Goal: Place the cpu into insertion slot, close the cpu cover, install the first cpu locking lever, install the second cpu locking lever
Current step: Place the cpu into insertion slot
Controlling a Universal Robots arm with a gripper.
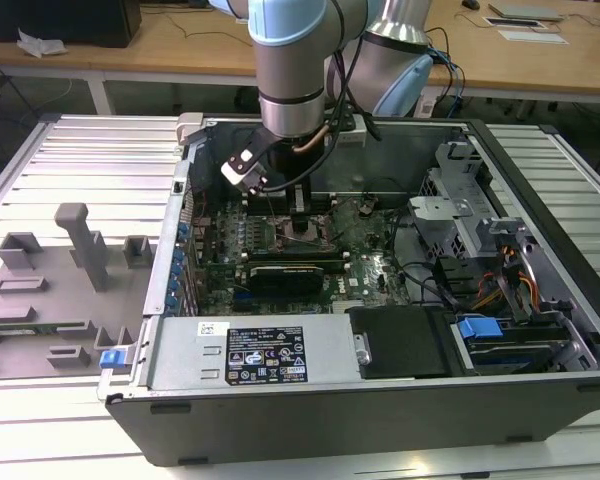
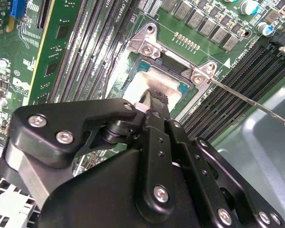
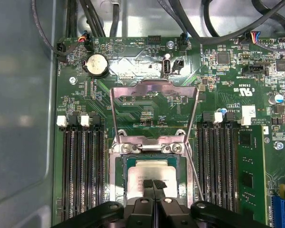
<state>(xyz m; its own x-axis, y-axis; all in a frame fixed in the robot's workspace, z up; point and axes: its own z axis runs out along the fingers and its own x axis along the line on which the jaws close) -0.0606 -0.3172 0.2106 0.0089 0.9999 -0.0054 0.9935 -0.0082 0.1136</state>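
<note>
Checking seat state: the cpu [image 3: 154, 170] lies flat inside the insertion slot [image 3: 118, 180], pale lid up, edges parallel to the socket rim. It looks dropped in, not perched on a corner, though the near edge is hidden behind the gripper.

The gripper [image 3: 154, 183] hangs straight down over the chip. Its fingers are pinched together with no gap and nothing between them. In both wrist views the tips sit at the cpu's top face; whether they touch it or hover just above, I can't tell. My guess is a closed tip is used because it gives one narrow point that fits inside the socket without hitting the rim.

The cpu cover [image 3: 154, 86] is swung up off the socket, hinged at the far edge, with bare motherboard [image 3: 133, 71] showing through its window. Up like that, it leaves the socket open from above, so the arm has vertical access.

One locking lever [image 2: 249, 102] sticks out free, angled up and away across the memory slots [image 3: 83, 166], not hooked down. A second thin rod runs along the opposite side of the socket and looks unlatched too, but I'm less sure.

In the exterior view the arm reaches down into the open PC case [image 1: 280, 400], with the gripper [image 1: 302, 215] over the board's middle.

Status, as a judgement: chip placed; cover and both levers not yet done.
</note>
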